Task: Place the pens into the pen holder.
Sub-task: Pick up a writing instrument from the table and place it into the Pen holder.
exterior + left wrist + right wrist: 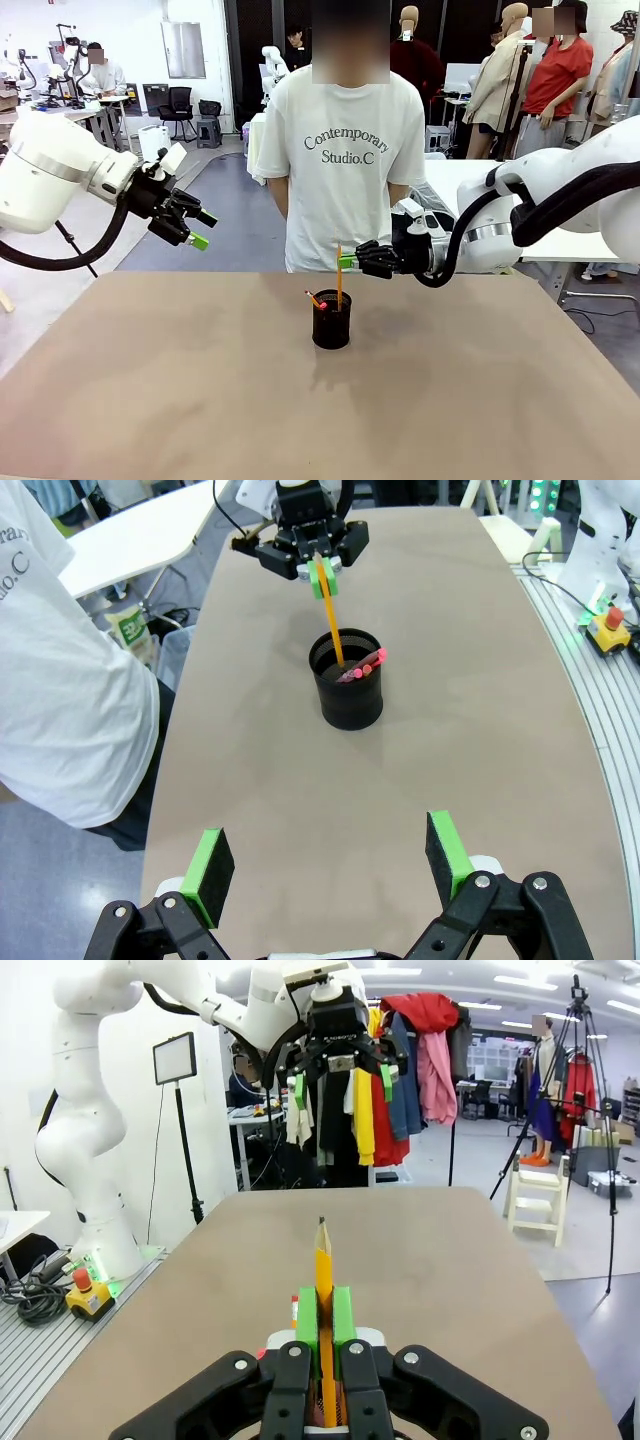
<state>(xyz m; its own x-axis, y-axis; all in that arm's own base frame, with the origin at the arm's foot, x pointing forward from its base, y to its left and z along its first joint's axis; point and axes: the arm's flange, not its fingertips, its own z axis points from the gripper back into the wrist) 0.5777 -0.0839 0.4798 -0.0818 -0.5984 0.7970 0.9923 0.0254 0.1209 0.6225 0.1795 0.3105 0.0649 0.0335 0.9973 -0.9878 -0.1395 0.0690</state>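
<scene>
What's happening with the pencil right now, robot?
Right fingers shut on orange pencil, upright above pen holder. Left fingers open, off to the side. Nothing in the way.

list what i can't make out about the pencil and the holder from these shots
- Pencil: its lower end is hidden inside the pen holder in the front view; in the right wrist view the right gripper covers it.
- Holder contents: the mesh wall hides them in the front view; the left wrist view shows only several pink and orange-red ends at the rim.
</scene>
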